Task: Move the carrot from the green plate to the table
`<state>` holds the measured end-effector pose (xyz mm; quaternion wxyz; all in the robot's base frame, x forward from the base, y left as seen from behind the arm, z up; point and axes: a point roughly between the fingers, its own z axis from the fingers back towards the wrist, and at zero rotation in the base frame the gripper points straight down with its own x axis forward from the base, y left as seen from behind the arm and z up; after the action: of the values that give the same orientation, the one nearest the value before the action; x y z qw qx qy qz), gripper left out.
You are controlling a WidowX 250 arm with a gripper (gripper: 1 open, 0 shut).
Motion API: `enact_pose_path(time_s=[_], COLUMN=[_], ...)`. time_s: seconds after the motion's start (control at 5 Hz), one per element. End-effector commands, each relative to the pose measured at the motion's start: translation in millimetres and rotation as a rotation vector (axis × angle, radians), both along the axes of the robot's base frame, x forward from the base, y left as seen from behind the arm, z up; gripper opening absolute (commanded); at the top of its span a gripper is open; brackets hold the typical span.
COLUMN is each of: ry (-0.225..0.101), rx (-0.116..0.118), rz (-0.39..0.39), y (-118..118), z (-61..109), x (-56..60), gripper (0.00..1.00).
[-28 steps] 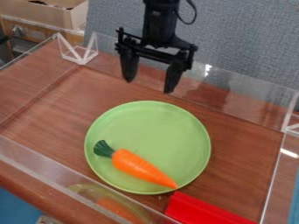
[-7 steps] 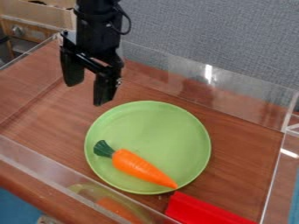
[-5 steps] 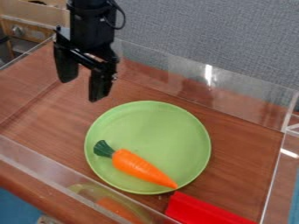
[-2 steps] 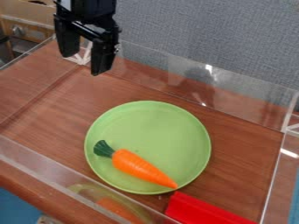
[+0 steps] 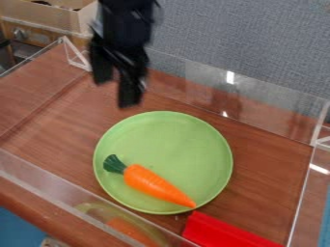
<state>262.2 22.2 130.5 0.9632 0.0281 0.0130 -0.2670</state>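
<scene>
Since the frame a moment ago the gripper point(image 5: 120, 79) has shifted right and lower in the view, toward the plate point(image 5: 194, 140); it is motion-blurred, yet we read its jaws as standing apart with nothing between them.

Nearest the camera, well below and right of the gripper, a red block point(image 5: 233, 233) lies against the front wall. We note it is no part of the task.

Next, the carrot point(image 5: 152, 181) lies on the plate's near-left part, well below the gripper and slightly right of it. Its green top points left toward the rim and its tip points right. Nothing touches it.

Beyond that, the plate's far rim sits just below the fingertips. Bare table point(image 5: 58, 116) extends to the gripper's left and behind it.

We judge the step in hand to be the approach; the pick is not yet made. To do it well, we advise centring over the carrot's thick middle, turning the jaws across its long axis, descending without pressing the plate, then closing. The open table left of the plate looks a suitable place to set it down.
</scene>
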Motion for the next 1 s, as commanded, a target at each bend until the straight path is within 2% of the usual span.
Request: enact_pose_path(time_s=[0.0, 0.2, 0.4, 0.6, 0.8], ry=[-0.041, -0.012, 0.02, 0.047, 0.062], rx=[-0.034, -0.07, -0.091, -0.1, -0.113], rz=[-0.235, -0.334, -0.387, -0.448, -0.446], y=[-36, -54, -57, -52, -47], z=[-8.3, -22.5, -36.4, -43.4, -47.9], x=[-11.3, -18.2, -23.2, -31.3, -35.7], gripper=[1.0, 1.0, 1.0, 1.0, 1.0])
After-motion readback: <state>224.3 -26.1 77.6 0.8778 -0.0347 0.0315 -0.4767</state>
